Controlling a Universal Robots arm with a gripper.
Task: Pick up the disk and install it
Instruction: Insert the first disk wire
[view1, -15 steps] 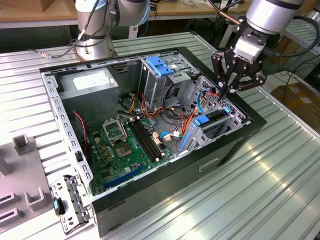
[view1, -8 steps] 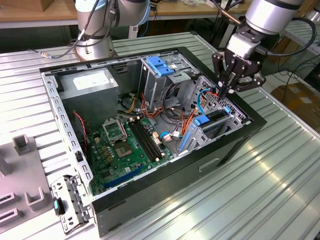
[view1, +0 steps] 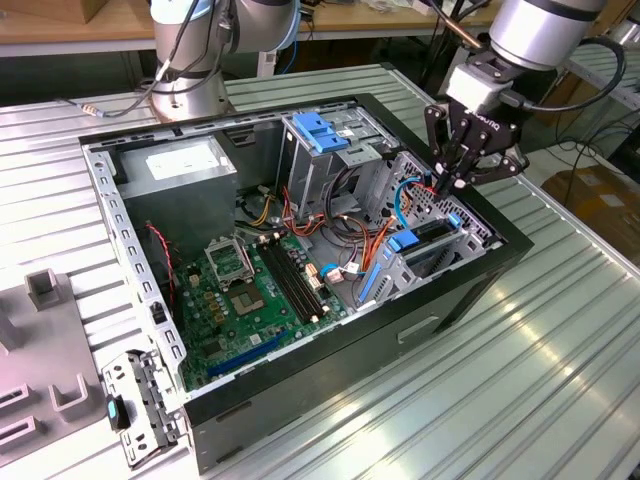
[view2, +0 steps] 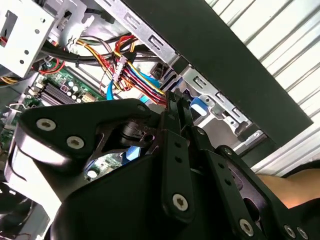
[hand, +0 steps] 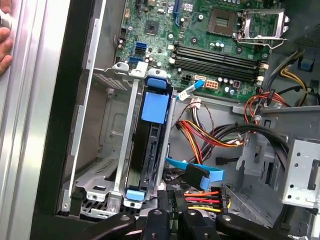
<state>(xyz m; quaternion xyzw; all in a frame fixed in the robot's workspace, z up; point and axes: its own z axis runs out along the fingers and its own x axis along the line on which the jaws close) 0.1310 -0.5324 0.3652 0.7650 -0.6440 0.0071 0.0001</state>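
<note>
Disk (hand: 150, 145) sits on edge in the drive bay of the computer case (view1: 330, 370), which lies open on the ribbed metal desk (view1: 520, 370). My end effector (view1: 452, 183) hangs just above it with fingers nearly closed, most likely holding something. Bay walls hide most of the disk.

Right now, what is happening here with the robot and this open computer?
A single robot arm is working inside an open computer case that lies on a ribbed metal table. Its gripper is down at the drive bay at the exterior view's right end of the case. The disk, with its blue rails, sits edge-up in that bay's metal bracket, so it looks already slotted in. The gripper is close beside it, next to a bundle of coloured power cables.
</note>
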